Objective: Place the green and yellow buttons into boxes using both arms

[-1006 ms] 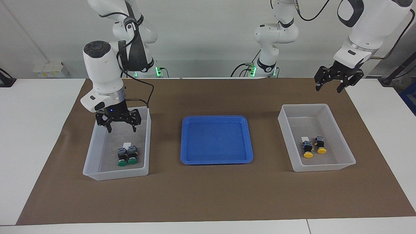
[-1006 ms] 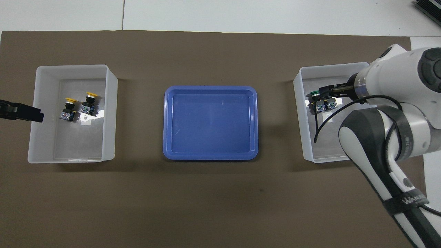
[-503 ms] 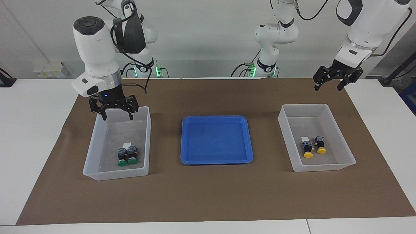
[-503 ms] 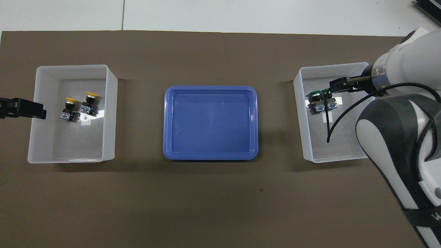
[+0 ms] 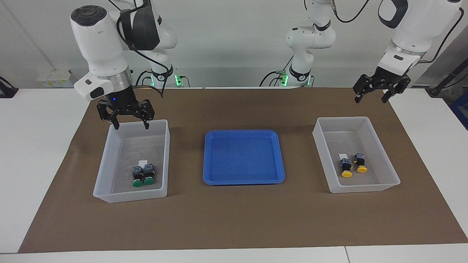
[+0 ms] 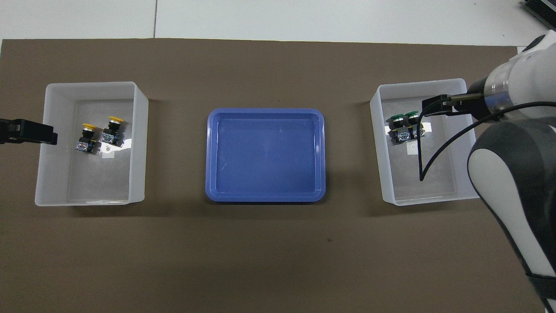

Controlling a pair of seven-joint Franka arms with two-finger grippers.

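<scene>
Facing view: buttons boxed, seemingly four.

Two yellow buttons in one box, two green buttons in other box, blue tray between

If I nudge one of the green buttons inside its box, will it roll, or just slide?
The green buttons lie on their sides, and the round caps suggest one could roll in a short arc. The blocky end probably stops a full roll. On the box's smooth floor a button would likely slide, and it would probably bump its neighbour, since the two lie close together.
</scene>
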